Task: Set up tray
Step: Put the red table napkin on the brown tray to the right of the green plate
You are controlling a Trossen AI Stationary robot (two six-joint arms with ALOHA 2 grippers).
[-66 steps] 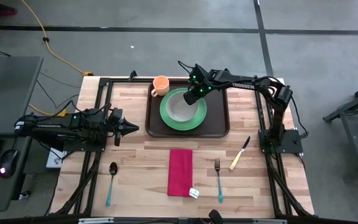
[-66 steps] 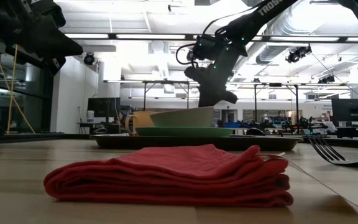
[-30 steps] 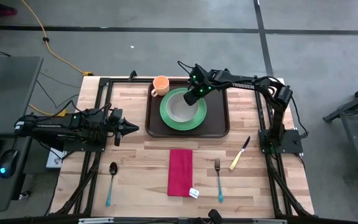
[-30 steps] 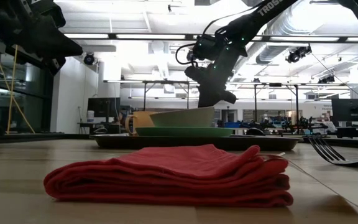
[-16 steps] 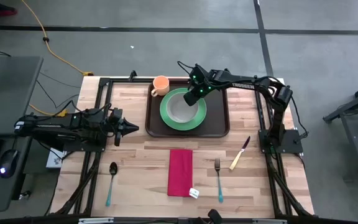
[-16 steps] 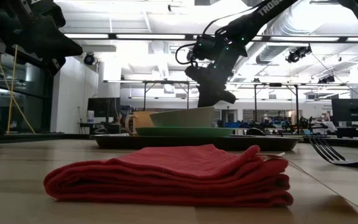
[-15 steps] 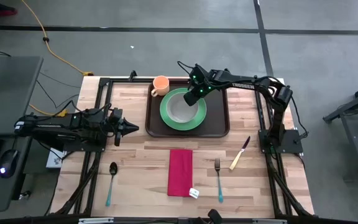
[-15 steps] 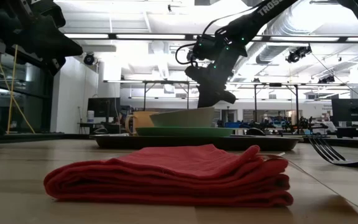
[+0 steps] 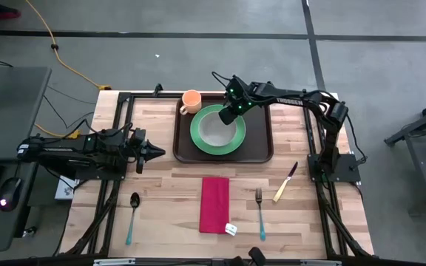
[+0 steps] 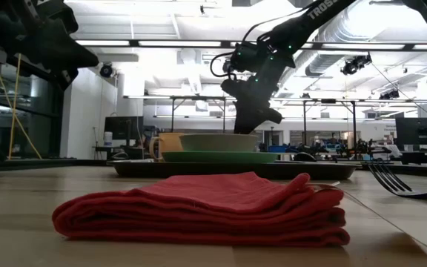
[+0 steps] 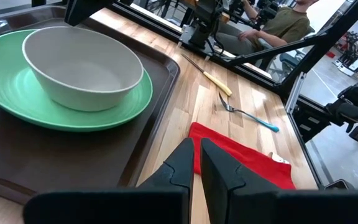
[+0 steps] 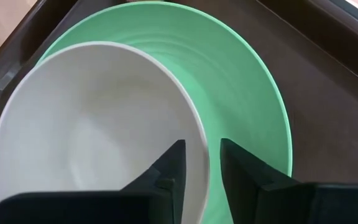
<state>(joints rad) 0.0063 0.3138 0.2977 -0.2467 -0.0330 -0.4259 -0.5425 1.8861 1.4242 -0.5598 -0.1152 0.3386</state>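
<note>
The dark brown tray (image 9: pixel 261 144) lies at the table's far middle. On it a round green plate (image 9: pixel 237 140) carries a white bowl (image 12: pixel 98 124) that sits level. My right gripper (image 12: pixel 202 155) is open, slanting down over the bowl's far right rim (image 12: pixel 199 134). One finger stands inside the bowl and one outside, both clear of the rim. An orange cup (image 9: pixel 191 100) stands at the tray's far left corner. My left gripper (image 11: pixel 197 149) waits slightly open above the table's left side.
On the near half of the table lie a folded red napkin (image 9: pixel 214 205), a fork (image 9: pixel 260 213) to its right, a knife (image 9: pixel 285 182) farther right and a spoon (image 9: pixel 132 216) to its left. Bare wood shows between the tray and the napkin.
The bowl's side under my right gripper was raised off the plate. That side has sunk, and the bowl now sits level on the plate. My right gripper has let go of the rim and stayed in place.
</note>
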